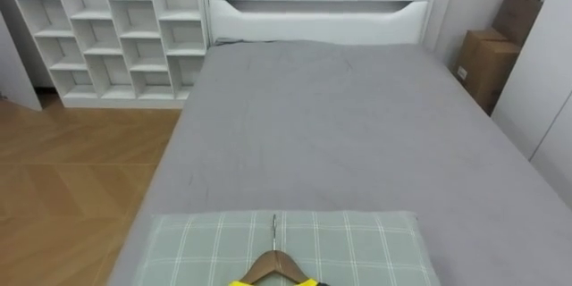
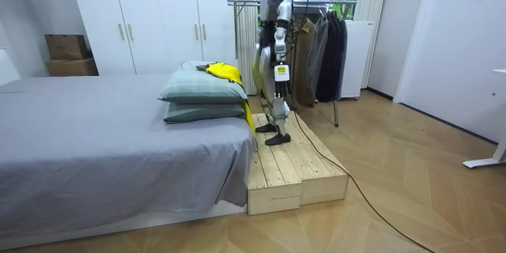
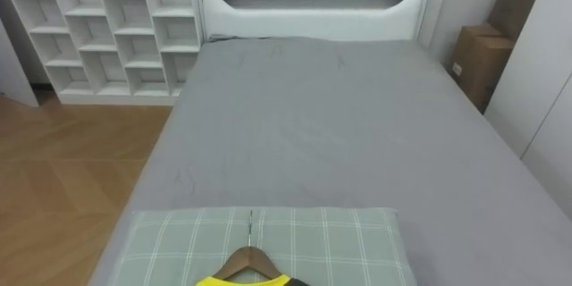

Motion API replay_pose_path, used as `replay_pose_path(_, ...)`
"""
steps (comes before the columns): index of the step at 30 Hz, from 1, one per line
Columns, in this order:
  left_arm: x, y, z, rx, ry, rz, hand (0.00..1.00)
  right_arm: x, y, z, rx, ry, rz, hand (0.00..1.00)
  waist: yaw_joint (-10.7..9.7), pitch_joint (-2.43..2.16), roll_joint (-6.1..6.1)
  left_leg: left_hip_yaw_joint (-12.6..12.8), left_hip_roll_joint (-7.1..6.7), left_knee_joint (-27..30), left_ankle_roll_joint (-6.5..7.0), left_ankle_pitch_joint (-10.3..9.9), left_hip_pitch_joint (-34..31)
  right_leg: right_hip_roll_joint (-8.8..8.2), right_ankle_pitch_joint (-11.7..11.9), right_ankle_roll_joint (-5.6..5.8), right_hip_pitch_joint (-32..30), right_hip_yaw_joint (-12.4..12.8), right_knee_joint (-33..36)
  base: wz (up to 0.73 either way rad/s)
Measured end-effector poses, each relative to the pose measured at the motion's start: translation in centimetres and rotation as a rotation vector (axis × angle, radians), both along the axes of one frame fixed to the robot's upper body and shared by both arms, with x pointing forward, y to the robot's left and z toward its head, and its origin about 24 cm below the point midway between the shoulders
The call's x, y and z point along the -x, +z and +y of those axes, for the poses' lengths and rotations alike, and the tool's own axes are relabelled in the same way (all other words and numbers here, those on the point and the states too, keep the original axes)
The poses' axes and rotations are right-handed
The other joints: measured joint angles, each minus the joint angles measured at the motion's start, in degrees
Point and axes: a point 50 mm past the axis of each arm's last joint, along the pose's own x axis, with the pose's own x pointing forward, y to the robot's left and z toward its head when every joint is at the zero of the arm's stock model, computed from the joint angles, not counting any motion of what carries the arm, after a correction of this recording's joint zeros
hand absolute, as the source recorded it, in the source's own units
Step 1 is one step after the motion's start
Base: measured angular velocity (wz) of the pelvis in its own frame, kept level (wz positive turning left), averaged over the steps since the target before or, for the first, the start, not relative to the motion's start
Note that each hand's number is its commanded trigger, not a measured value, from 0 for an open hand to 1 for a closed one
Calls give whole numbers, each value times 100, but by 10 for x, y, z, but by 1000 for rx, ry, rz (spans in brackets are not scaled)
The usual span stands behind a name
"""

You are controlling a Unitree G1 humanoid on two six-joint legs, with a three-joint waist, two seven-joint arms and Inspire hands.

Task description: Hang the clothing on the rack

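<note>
Grey sheet over the whole bed (image 1: 331,125), stretched flat up to a white headboard (image 1: 317,20). At the bed's near edge, a green checked pillow (image 1: 286,246), stacked on a second one as seen from the room view. On the top pillow, at the edge nearest the robot, a wooden hanger (image 1: 273,264) with its metal hook pointing toward the headboard, threaded into a yellow garment (image 2: 224,71). Cut off by the bottom border in the eye views, so barely a strip of yellow there. More of it from the room view: bunched on the pillow top, with a tail hanging down the bed's end past both pillows. Hard to make out what kind of clothing. Standing upright on a pale wooden platform (image 2: 292,170) set against that end of the bed, facing the pillows, with a clothes rack (image 2: 316,47) of dark coats close behind. Left hand (image 2: 276,77) hanging low beside the hip, apart from the garment, fully open. Off the bed's left side, white cubby shelves (image 1: 116,27); off its right side, cardboard boxes (image 1: 487,63).
</note>
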Motion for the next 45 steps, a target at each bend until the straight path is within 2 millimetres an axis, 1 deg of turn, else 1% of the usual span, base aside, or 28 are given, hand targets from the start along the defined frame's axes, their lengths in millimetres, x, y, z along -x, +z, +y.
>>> replay_pose_path(12,1,0,0,9,2,5,0,-1,0,0,8,0,-3,0,8,-2,-51,0,-1,5,0,0,1,-1,-1,0,-2,1,1,0)
replay_pose_path(28,1,0,0,6,1,3,0,3,0,0,8,-3,7,0,-5,-2,-49,2,-1,9,0,0,14,-17,-1,-1,6,-2,13,0)
replay_pose_path(45,1,0,0,4,1,0,0,-1,0,0,8,3,-5,0,2,0,-42,3,-1,4,0,0,11,-12,-1,0,-30,-3,2,0)
